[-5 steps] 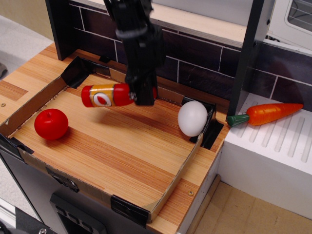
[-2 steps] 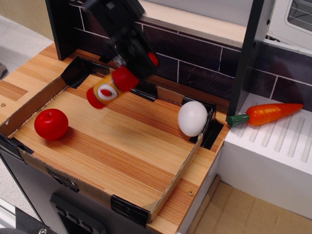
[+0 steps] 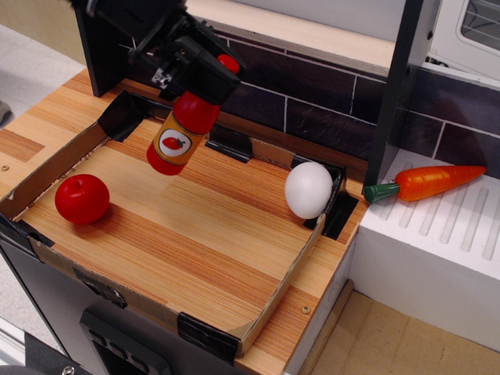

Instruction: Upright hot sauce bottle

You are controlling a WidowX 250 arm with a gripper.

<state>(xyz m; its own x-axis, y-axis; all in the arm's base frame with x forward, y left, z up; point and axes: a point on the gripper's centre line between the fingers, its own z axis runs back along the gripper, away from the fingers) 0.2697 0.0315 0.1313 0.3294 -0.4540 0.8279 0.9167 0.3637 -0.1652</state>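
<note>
A: Surface (image 3: 203,250)?
B: Wooden, cardboard-edged; apple (image 3: 82,198) left, egg (image 3: 308,190) right. Dark tiled wall behind.
A: Bottle (image 3: 181,136)?
B: Tilted above the surface, neck clamped in end effector (image 3: 205,72).

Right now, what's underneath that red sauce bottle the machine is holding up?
The hot sauce bottle hangs tilted in the gripper, base lowest. Below it is only bare wooden tray floor; the apple and egg sit off to the sides. The bottle's own underside is hidden.

no readable text or numbers; the hot sauce bottle (image 3: 180,135) label bears only a red emblem on a white oval.
</note>
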